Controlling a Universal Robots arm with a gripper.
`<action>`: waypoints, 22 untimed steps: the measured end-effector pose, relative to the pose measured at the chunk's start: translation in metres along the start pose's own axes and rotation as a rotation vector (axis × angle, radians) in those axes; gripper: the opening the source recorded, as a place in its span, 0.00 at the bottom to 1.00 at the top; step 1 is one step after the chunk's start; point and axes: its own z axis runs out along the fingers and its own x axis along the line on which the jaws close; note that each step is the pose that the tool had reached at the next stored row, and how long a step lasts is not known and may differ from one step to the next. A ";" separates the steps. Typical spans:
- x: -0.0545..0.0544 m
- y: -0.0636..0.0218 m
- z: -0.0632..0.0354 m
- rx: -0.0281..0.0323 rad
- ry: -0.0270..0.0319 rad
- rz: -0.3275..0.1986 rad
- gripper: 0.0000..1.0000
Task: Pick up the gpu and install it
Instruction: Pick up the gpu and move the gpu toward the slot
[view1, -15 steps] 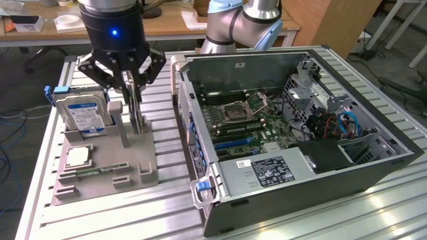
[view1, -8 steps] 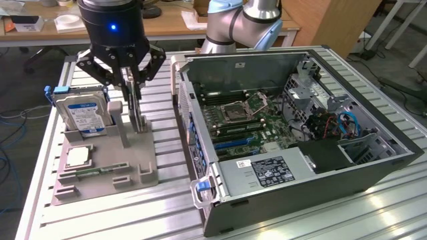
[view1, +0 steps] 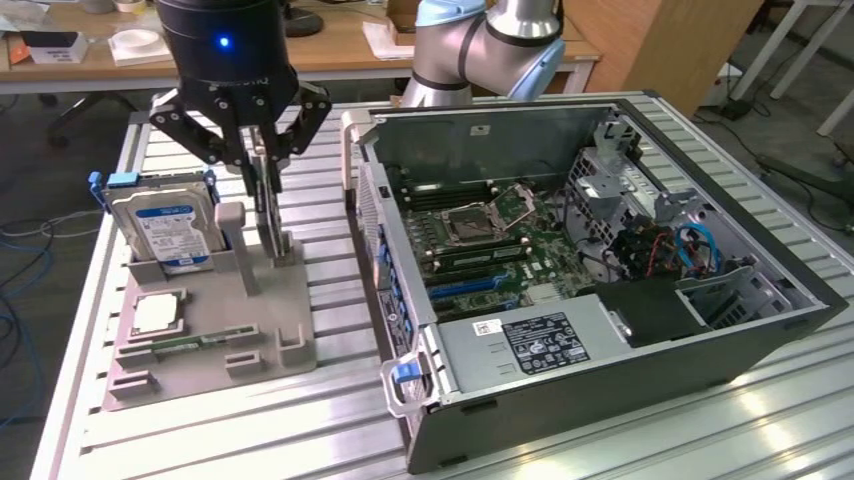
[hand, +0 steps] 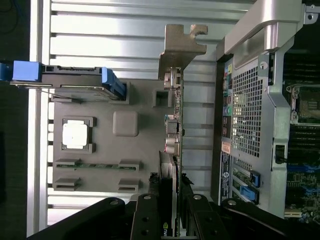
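Currently, gpu (hand: 177, 140) upright between the gripper's (hand: 172, 192) fingers, held clamped by them.

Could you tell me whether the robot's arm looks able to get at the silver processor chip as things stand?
Probably not: the claw has the gpu between its fingers, though the chip itself lies uncovered.

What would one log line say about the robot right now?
robot: one arm | gripper: jaws shut on gpu | gpu: upright, above gray tray | open computer case: beside tray | install: not yet done
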 end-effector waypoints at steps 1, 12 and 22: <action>0.000 0.0000 -0.0002 0.0000 -0.0001 0.000 0.26; -0.002 0.0000 -0.0003 0.0000 0.0001 0.000 0.26; -0.013 -0.0002 0.0001 -0.0001 0.0000 -0.002 0.26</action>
